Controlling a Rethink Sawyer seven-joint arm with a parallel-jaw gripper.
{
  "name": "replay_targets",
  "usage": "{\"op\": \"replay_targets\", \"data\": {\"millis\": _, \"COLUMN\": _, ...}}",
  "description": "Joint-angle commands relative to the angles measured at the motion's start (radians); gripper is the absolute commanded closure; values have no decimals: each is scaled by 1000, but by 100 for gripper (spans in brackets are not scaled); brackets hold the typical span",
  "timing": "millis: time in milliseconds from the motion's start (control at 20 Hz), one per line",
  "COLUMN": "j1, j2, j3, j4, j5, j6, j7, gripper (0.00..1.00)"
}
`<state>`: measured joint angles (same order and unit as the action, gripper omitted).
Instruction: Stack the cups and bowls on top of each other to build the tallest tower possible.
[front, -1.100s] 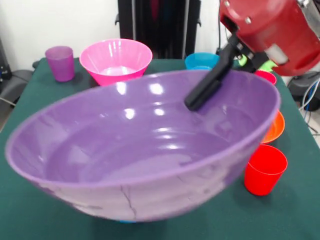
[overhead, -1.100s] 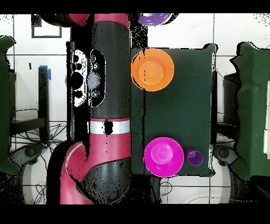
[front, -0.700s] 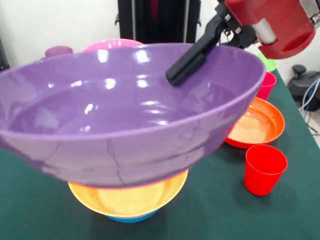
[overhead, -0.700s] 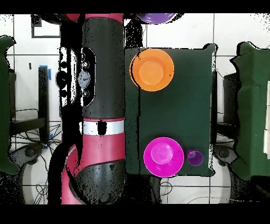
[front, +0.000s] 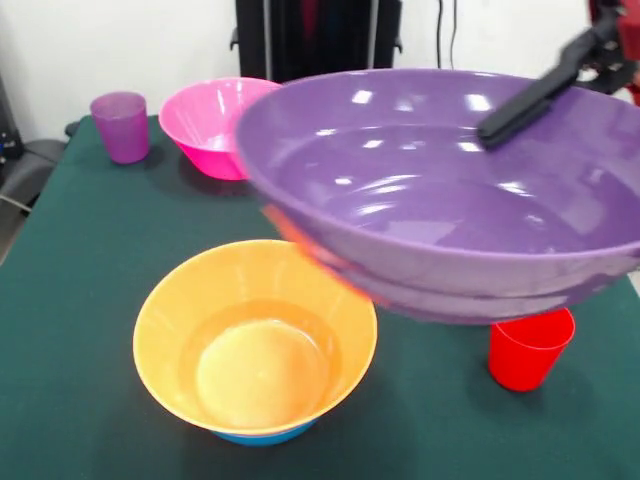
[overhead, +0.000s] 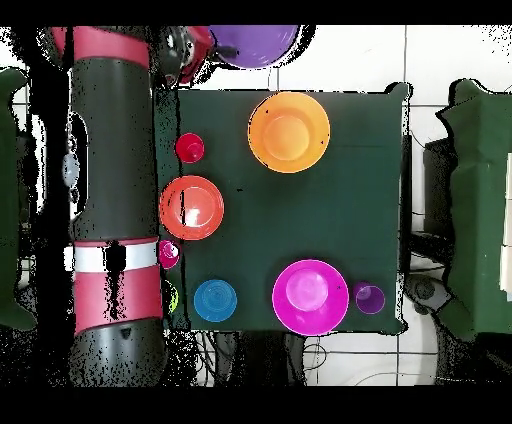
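Purple bowl (front: 450, 200), raised off the counter (front: 80, 260), hides only the top edge of the red cup (front: 528, 350); one black finger of the fingers (front: 535, 100) lies inside its rim, grasping it.

I count seven bowls: purple bowl (front: 440, 200), pink bowl (front: 215, 120), orange bowl (front: 255, 350), blue bowl under it (front: 255, 437), red-orange bowl (overhead: 191, 208), second blue bowl (overhead: 215, 300), green bowl. Three cups: purple cup (front: 120, 125), red cup (front: 530, 345), third reddish cup (overhead: 168, 253) half hidden by arm (overhead: 115, 180).
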<state>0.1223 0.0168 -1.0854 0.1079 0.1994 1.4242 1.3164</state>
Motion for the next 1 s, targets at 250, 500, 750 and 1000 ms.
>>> {"op": "replay_targets", "data": {"millis": 250, "j1": 119, "j2": -37, "j3": 147, "j4": 377, "j5": -135, "j6": -187, "j7": 57, "gripper": 100}}
{"op": "replay_targets", "data": {"millis": 500, "j1": 106, "j2": -47, "j3": 196, "j4": 443, "j5": -137, "j6": -278, "j7": 8, "gripper": 100}}
{"op": "replay_targets", "data": {"millis": 750, "j1": 66, "j2": -64, "j3": 260, "j4": 462, "j5": -103, "j6": -347, "j7": -59, "gripper": 100}}
{"op": "replay_targets", "data": {"millis": 1000, "j1": -3, "j2": -72, "j3": 385, "j4": 445, "j5": -31, "j6": -408, "j7": -89, "gripper": 100}}
